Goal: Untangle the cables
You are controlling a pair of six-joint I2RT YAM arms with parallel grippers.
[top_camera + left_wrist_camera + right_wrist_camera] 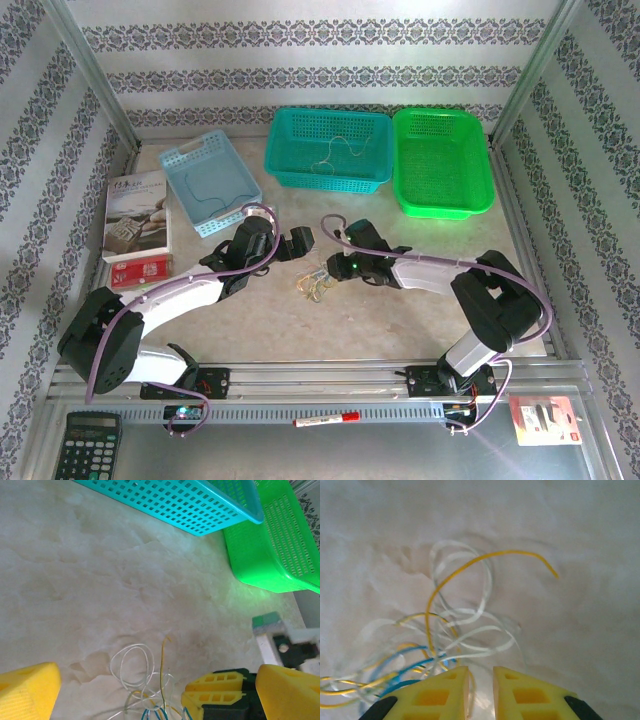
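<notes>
The cables (315, 283) lie as a small loopy clump of white, yellow and blue strands on the table between my two grippers. My right gripper (335, 268) is low at the clump's right edge. In the right wrist view its jaws (481, 680) stand narrowly apart, with the cables (450, 625) just ahead and one pale strand running into the gap. My left gripper (290, 243) hovers behind and left of the clump, wide open (155, 690), holding nothing. Beneath it the cables (135, 665) show, with the right gripper's yellow fingers (220, 690) beside them. A thin strand (335, 150) lies in the teal basket.
A teal basket (285, 150) and a green basket (470, 190) stand at the back. A light blue tray (185, 160) sits back left, with a booklet (137, 215) and a red box (140, 270) beside it. A calculator (88, 445) and a pen (325, 419) lie in front of the arm bases.
</notes>
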